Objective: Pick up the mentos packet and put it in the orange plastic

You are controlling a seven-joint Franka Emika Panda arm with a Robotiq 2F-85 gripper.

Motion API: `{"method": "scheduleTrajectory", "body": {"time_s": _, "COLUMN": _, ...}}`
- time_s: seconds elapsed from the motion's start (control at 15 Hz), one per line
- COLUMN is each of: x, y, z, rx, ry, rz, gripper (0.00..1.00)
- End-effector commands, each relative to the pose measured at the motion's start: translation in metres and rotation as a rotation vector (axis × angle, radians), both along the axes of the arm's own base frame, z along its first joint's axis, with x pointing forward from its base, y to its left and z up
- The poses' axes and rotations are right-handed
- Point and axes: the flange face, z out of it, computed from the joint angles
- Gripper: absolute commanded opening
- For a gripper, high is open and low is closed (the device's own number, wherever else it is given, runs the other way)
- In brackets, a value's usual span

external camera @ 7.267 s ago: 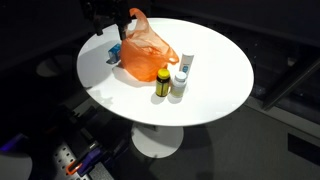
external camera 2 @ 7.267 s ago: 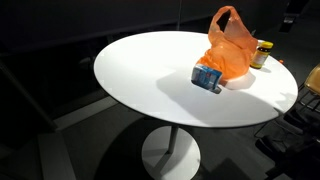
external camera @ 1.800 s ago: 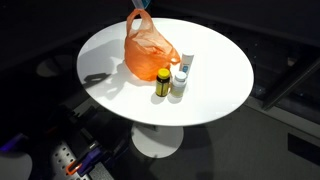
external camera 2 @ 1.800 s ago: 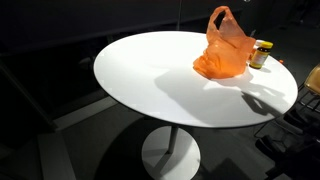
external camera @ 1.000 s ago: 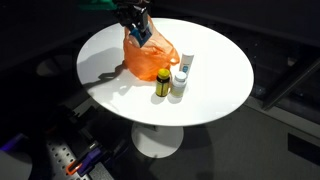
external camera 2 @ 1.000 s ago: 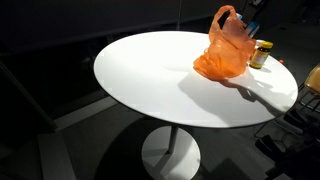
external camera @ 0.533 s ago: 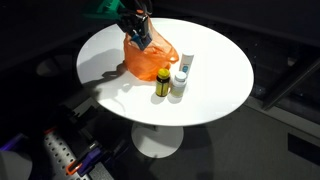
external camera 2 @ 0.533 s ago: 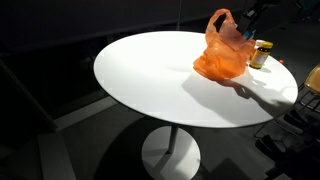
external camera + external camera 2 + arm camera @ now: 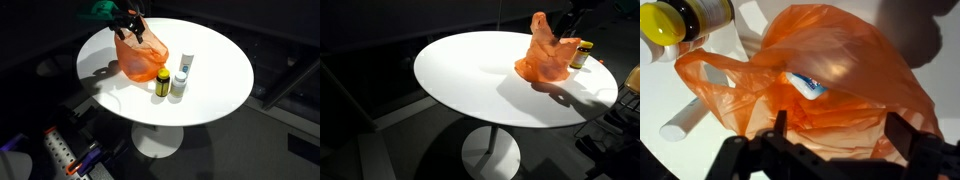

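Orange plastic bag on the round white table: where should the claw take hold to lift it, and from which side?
By the handle loop standing up at the top of the orange plastic bag, coming down from above. The body is soft, wide and slumped, likely to crumple; the handle is a thin band clear of the yellow-capped bottle and white tube.

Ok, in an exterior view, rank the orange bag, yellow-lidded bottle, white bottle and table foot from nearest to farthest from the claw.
1. orange bag, right under the claw.
2. yellow-lidded bottle and white bottle, side by side beyond the bag: too close to call.
3. table foot, down on the floor.
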Motion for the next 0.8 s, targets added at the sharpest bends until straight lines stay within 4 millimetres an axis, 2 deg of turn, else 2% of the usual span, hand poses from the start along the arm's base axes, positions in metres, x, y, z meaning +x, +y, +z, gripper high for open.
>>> {"method": "scheduleTrajectory", "body": {"time_s": 0.0, "x": -0.012, "y": -0.002, "z": 0.023, "rx": -0.003, "ry": 0.061, "rz": -0.007, "gripper": 1.00}}
{"method": "scheduleTrajectory", "body": {"time_s": 0.33, "x": -0.029, "y": -0.007, "z": 0.058, "rx": -0.032, "ry": 0.125, "rz": -0.052, "gripper": 1.00}}
{"method": "scheduleTrajectory", "body": {"time_s": 0.73, "x": -0.047, "y": 0.005, "z": 0.100, "rx": 0.054, "ry": 0.130, "rz": 0.008, "gripper": 1.00}}
